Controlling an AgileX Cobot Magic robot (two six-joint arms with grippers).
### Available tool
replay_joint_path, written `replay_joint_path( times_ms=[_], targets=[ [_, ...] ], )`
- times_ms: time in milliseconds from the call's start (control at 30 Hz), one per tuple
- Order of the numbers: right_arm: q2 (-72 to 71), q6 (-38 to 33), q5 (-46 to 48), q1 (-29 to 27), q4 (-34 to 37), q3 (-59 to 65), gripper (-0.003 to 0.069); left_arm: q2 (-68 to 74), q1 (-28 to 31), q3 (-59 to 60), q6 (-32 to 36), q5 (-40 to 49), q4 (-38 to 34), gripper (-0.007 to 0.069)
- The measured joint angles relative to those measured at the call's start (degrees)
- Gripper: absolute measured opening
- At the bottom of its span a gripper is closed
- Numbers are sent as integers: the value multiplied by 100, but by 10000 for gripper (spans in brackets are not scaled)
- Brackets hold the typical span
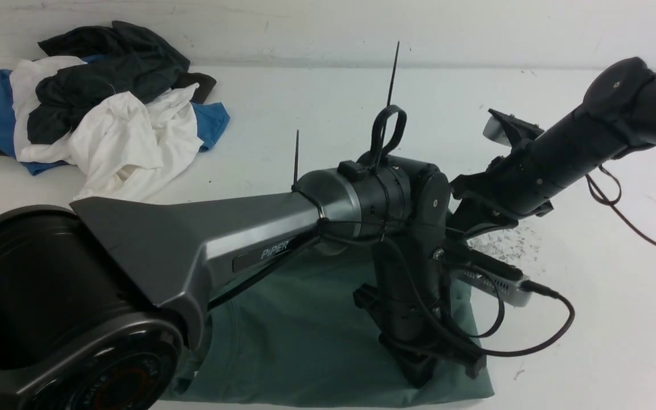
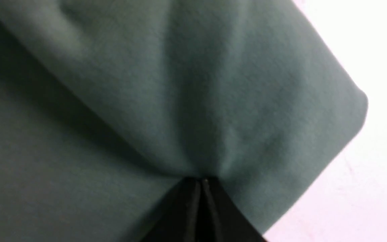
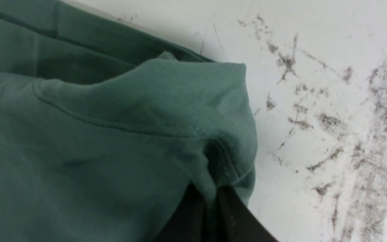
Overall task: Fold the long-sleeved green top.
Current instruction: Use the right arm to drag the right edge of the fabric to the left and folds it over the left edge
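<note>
The green long-sleeved top [image 1: 305, 330] lies partly folded at the near middle of the white table, half covered by my left arm. My left gripper [image 1: 421, 377] points down onto its right part. In the left wrist view the left gripper [image 2: 200, 183] is shut, pinching a gathered ridge of the green cloth [image 2: 180, 101] near a rounded folded edge. My right gripper [image 3: 210, 198] is shut on a stitched corner of the top [image 3: 96, 151] at the cloth's edge. In the front view the right gripper's jaws are hidden behind the left wrist.
A pile of white, blue and black garments [image 1: 106, 114] sits at the far left. Grey scuff marks [image 3: 331, 117] cover the table [image 1: 590, 341] right of the top. A black cable [image 1: 556, 330] loops from the left wrist. The right arm [image 1: 561, 148] reaches in from the upper right.
</note>
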Motion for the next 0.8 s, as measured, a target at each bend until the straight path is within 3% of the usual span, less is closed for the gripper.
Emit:
replay_joint_path(
  times_ms=[267,500,633,800],
  targets=[
    [0,235,-831,0,-112,-23,13,85,-300,28,158,280,-231,-4],
    [0,274,-779,-5,-190,-30,48,-153,-386,84,42,311,-101,-4],
    [0,485,-522,-5,-445,-49,152,-863,-174,91,-332,318,395,-4],
    [-302,993,-270,-5,-1261,-48,293,-1568,307,91,-766,357,887,-4]
  ],
)
